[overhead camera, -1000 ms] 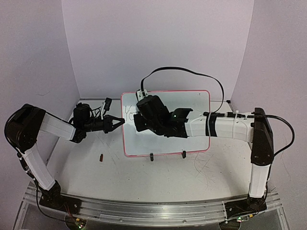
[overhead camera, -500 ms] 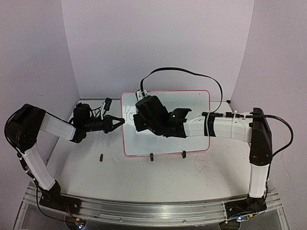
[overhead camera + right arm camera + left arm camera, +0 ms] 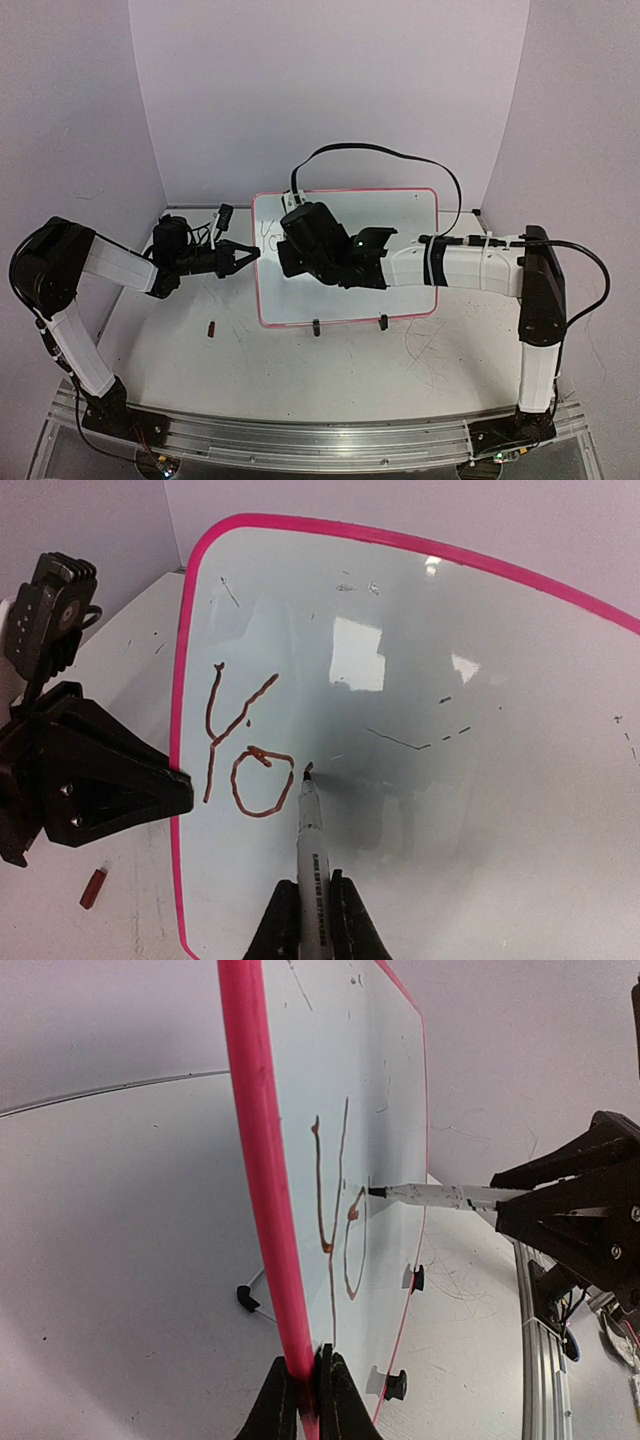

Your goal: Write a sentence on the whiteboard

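The whiteboard [image 3: 400, 215] stands upright on two black clip feet, glossy white with a pink-red frame. My left gripper [image 3: 252, 256] is shut on its left frame edge [image 3: 262, 1210], jaws pinching the frame at the bottom of the left wrist view. My right gripper [image 3: 310, 905] is shut on a white marker [image 3: 311, 850] whose tip touches the board just right of the written letters. The sentence stands as "Yo" [image 3: 240, 750] in dark reddish strokes near the board's left edge, also in the left wrist view [image 3: 335, 1200]. In the top view the writing shows just left of the right gripper [image 3: 292, 245].
A small dark red marker cap [image 3: 212, 327] lies on the scratched tabletop left of the board, also in the right wrist view [image 3: 93, 888]. The board's clip feet [image 3: 316, 326] stand at its near edge. Lilac walls enclose the table on three sides.
The right arm has hardly moved with the marker. The left arm has not moved.
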Available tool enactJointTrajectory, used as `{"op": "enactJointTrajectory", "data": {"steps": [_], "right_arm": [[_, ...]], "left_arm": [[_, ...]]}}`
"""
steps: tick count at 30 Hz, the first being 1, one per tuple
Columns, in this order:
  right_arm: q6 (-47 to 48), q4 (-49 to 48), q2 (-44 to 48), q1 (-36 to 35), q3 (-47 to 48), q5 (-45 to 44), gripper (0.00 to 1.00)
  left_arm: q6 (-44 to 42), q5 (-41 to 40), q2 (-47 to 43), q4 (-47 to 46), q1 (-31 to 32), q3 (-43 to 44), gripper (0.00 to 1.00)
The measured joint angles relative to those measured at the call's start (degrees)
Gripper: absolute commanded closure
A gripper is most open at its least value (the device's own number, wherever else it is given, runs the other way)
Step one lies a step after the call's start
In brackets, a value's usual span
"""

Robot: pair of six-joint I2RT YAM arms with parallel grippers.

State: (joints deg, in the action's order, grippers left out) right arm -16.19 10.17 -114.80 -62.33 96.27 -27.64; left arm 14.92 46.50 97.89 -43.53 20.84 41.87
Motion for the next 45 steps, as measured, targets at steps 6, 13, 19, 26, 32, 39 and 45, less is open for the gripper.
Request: {"op": "enactJointTrajectory", "data": {"steps": [6,13,19,26,32,39,45], "right_arm": [[-0.6,0.2,0.0,0.0,0.0,0.0,1.0],[-1.3,0.2,0.0,0.0,0.0,0.1,1.0],[-1.9,0.4,0.0,0.0,0.0,0.3,1.0],[-2.3,0.6,0.0,0.0,-0.1,0.7,1.0],[-2.8,0.6,0.0,-0.1,-0.8,1.3,1.0],[-3.4,0.4,0.0,-0.2,-1.5,1.6,1.0],[-3.7,0.2,0.1,-0.4,-2.1,1.7,1.0]], "left_arm": [[0.0,0.0,0.0,0.0,0.0,0.0,1.0],[0.0,0.0,0.0,0.0,0.0,0.0,1.0],[0.0,0.0,0.0,0.0,0.0,0.0,1.0],[0.0,0.0,0.0,0.0,0.0,0.0,1.0],[0.0,-0.2,0.0,0.1,0.0,0.0,1.0],[0.0,-0.2,0.0,0.1,0.0,0.0,1.0],[0.0,-0.2,0.0,0.1,0.0,0.0,1.0]]}}
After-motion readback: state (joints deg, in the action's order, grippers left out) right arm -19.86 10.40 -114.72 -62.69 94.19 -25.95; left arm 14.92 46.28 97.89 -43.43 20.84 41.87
